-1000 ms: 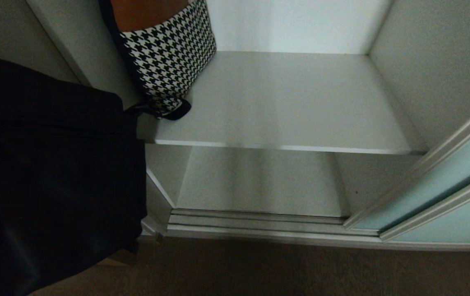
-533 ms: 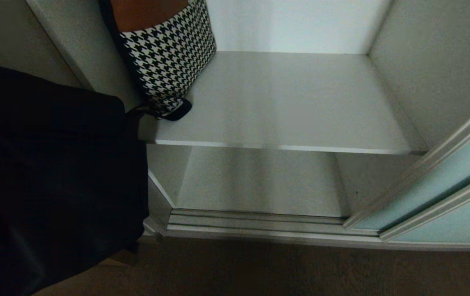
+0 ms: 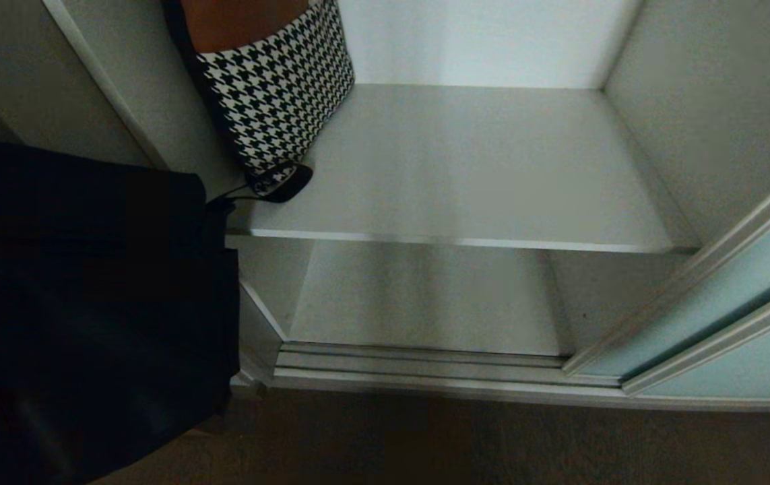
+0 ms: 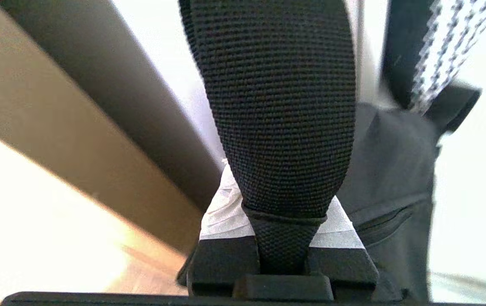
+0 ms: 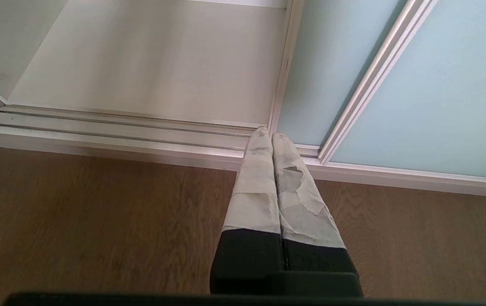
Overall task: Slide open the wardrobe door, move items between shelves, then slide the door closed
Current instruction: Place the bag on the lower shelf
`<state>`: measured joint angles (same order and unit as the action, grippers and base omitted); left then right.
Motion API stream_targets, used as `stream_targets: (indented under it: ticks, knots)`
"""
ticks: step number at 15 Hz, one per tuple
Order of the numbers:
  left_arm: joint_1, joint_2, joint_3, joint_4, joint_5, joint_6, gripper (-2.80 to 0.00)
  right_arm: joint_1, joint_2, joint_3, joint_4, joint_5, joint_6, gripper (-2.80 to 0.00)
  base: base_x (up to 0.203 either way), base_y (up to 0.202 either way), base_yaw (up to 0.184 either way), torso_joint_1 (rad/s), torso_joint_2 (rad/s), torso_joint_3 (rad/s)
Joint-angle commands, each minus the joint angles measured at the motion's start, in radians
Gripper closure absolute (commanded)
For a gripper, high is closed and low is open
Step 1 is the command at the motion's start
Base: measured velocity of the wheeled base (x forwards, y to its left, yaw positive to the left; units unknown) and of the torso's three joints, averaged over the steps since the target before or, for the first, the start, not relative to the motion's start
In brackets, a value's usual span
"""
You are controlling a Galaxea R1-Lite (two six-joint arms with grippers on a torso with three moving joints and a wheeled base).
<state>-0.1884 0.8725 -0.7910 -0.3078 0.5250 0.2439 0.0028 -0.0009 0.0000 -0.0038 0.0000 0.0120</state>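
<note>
A large black bag (image 3: 88,303) hangs at the left, in front of the wardrobe's left wall. My left gripper (image 4: 283,204) is shut on its black webbing strap (image 4: 281,106); the bag's body (image 4: 391,170) hangs beyond the fingers. In the head view that gripper is hidden. The sliding wardrobe door (image 3: 728,296) stands pushed to the right, leaving the shelves exposed. On the upper shelf (image 3: 479,168) a houndstooth bag (image 3: 277,94) leans at the left. The lower shelf (image 3: 425,296) is bare. My right gripper (image 5: 271,135) is shut on nothing, parked above the floor by the door's edge.
The ribbed silver floor track (image 3: 425,367) runs along the wardrobe's front. Brown wooden floor (image 5: 77,212) lies before it. White side walls close in the shelves on both sides. The houndstooth bag's black strap loop (image 3: 287,185) rests near the upper shelf's front left corner.
The black bag has sunk lower at the left, its top edge dropping. The houndstooth bag's strap loop has shifted slightly. Door and right arm are unchanged.
</note>
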Motion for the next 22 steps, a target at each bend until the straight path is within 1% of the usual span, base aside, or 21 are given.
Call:
stream_targets:
  ticks: [1, 2, 3, 7, 9, 13, 16, 17, 18, 19, 21, 22]
  knots:
    - [0.029, -0.023, 0.029, 0.004, 0.007, 0.003, 0.00, 0.000, -0.001, 0.000, -0.001, 0.000, -0.001, 0.00, 0.000, 0.000, 0.000, 0.000, 0.00, 0.000]
    - [0.031, -0.025, 0.031, 0.003, 0.007, 0.003, 0.00, 0.000, -0.001, 0.000, -0.001, 0.000, 0.000, 0.00, 0.000, 0.000, 0.000, 0.000, 0.00, 0.000]
    - [0.040, -0.048, 0.057, 0.000, 0.006, 0.004, 0.00, 0.000, -0.001, 0.000, -0.001, 0.000, 0.000, 0.00, 0.000, 0.000, 0.000, 0.000, 0.00, 0.000]
    - [0.084, -0.196, 0.226, -0.005, 0.002, 0.001, 0.00, 0.000, -0.001, 0.000, -0.001, 0.000, 0.000, 0.00, 0.000, 0.000, 0.000, 0.000, 0.00, 0.000]
    - [0.098, -0.236, 0.274, -0.006, -0.006, -0.007, 0.00, 0.000, -0.001, 0.000, -0.001, 0.000, 0.000, 0.00, 0.000, 0.000, 0.000, 0.000, 0.00, 0.000]
    - [0.119, -0.462, 0.456, 0.005, -0.036, -0.020, 0.00, 0.000, -0.001, 0.000, -0.001, 0.000, 0.000, 0.00, 0.000, 0.000, 0.000, 0.000, 0.00, 0.000]
    - [0.125, -0.547, 0.533, 0.007, -0.040, -0.031, 0.00, 0.000, -0.001, 0.000, -0.001, 0.000, 0.000, 0.00, 0.000, 0.000, 0.000, 0.000, 0.00, 0.000]
    - [0.126, -0.549, 0.535, 0.007, -0.040, -0.032, 0.00, 0.000, -0.001, 0.000, -0.001, 0.000, 0.000, 0.00, 0.000, 0.000, 0.000, 0.000, 0.00, 0.000]
    - [0.126, -0.558, 0.547, 0.012, -0.041, -0.041, 0.00, 0.000, -0.001, 0.000, -0.001, 0.000, 0.000, 0.00, 0.000, 0.000, 0.000, 0.000, 0.00, 0.000]
    - [0.127, -0.586, 0.589, 0.015, -0.041, -0.061, 0.00, 0.000, -0.001, 0.000, -0.001, 0.000, 0.000, 0.00, 0.000, 0.000, 0.000, 0.000, 0.00, 0.000]
    - [0.129, -0.601, 0.661, 0.000, -0.042, -0.114, 0.00, 0.000, -0.001, 0.000, -0.001, 0.000, 0.000, 0.00, 0.000, 0.000, 0.000, 0.000, 0.00, 0.000]
    - [0.130, -0.601, 0.689, -0.013, -0.044, -0.121, 0.00, 0.000, -0.001, 0.000, -0.001, 0.000, 0.000, 0.00, 0.000, 0.000, 0.000, 0.000, 0.00, 0.000]
